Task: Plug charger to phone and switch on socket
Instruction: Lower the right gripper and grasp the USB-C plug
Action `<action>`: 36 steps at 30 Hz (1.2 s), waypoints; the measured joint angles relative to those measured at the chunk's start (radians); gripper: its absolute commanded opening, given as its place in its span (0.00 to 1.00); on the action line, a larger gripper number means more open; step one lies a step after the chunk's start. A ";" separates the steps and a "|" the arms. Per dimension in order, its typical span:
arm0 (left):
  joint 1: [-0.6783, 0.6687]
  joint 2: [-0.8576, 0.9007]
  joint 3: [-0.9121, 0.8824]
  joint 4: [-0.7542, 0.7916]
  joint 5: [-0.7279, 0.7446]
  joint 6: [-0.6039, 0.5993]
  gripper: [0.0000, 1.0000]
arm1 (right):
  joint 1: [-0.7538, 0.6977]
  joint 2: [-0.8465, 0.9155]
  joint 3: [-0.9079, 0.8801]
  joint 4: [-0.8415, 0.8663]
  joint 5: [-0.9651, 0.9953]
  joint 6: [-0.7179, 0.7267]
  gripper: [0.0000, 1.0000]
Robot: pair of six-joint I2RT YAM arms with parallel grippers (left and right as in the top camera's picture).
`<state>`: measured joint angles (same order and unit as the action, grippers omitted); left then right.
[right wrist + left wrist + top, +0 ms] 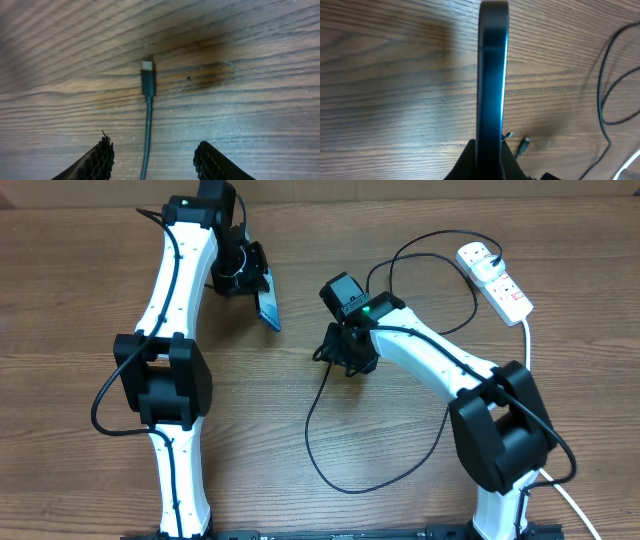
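Note:
My left gripper (250, 278) is shut on the phone (268, 305) and holds it on edge above the table; in the left wrist view the phone (492, 75) shows as a dark blue edge rising from the jaws (489, 150). The charger cable (312, 430) loops across the table, its black plug in the socket (495, 280) at the far right. The connector tip (148, 77) lies on the wood, also seen in the left wrist view (523, 146). My right gripper (152, 155) is open, low over the table, its fingers on either side of the cable just behind the tip.
The socket's thick white cord (527, 345) runs down the right side past the right arm's base. Cable loops (440, 320) lie between the right arm and the socket. Bare wood lies at the left and front.

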<state>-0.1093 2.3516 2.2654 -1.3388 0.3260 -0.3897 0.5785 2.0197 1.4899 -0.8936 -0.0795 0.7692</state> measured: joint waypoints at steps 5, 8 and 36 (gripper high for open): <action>-0.003 -0.002 0.000 0.000 -0.024 0.000 0.04 | 0.000 0.088 0.061 -0.049 0.002 -0.010 0.45; -0.010 -0.002 0.000 -0.001 -0.028 0.001 0.04 | 0.000 0.117 0.098 -0.047 0.009 -0.011 0.43; -0.041 -0.003 0.000 0.008 -0.035 0.008 0.04 | 0.035 0.176 0.139 -0.049 0.095 0.002 0.21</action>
<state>-0.1501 2.3489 2.2654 -1.3312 0.2913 -0.3813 0.6132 2.1956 1.6287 -0.9428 0.0151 0.7708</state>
